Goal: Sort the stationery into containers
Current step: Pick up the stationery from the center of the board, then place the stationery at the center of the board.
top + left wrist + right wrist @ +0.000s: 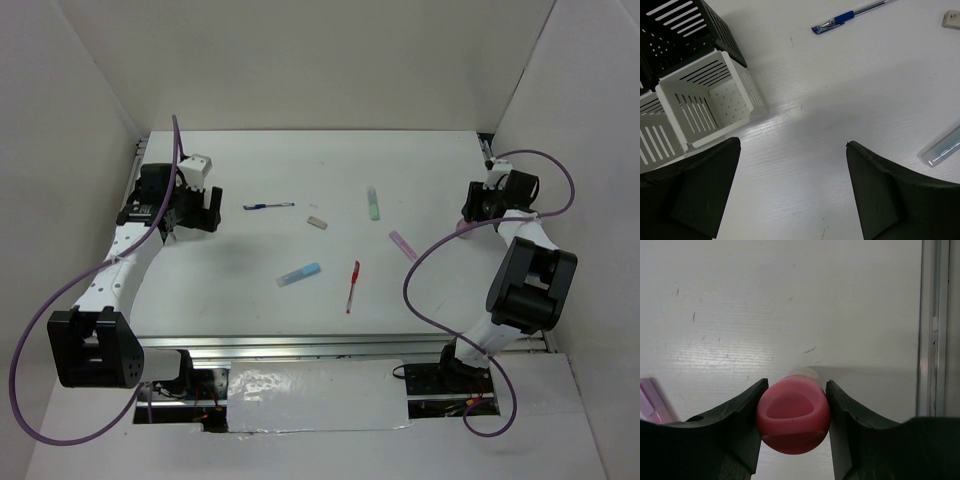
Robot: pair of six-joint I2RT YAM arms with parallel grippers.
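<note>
- Early stage: six stationery items lie loose on the counter (300, 160), and none of them can be seen inside a bin.
- White bins (705, 100) sit by the far-left corner. The one whose inside shows in the left wrist view looks empty; I can't tell for the others.
- Right gripper (796, 387) is near the right edge, far half, clenched on a pink-capped glue stick seen end-on between its fingers. This looks like the first item picked up, and it is well apart from the bins.
- Left gripper (792, 190) is spread wide and holds nothing. It hangs over bare counter just beside the bins.
- Blue pen (268, 206) is on the far-left part of the counter, the loose item nearest the bins.
- Eraser (317, 222) lies just right of the pen, around the middle.
- Green marker (372, 203) lies right of centre, toward the far edge.
- Lilac marker (403, 245) lies right of centre, near the right gripper.
- Light-blue marker (298, 275) lies at centre, toward the near edge.
- Red pen (352, 286) lies just beside the light-blue marker, on its right.
- Judgement: nearly everything is left to do. The pink-capped glue stick has to cross to the bins, then the six loose items follow.
</note>
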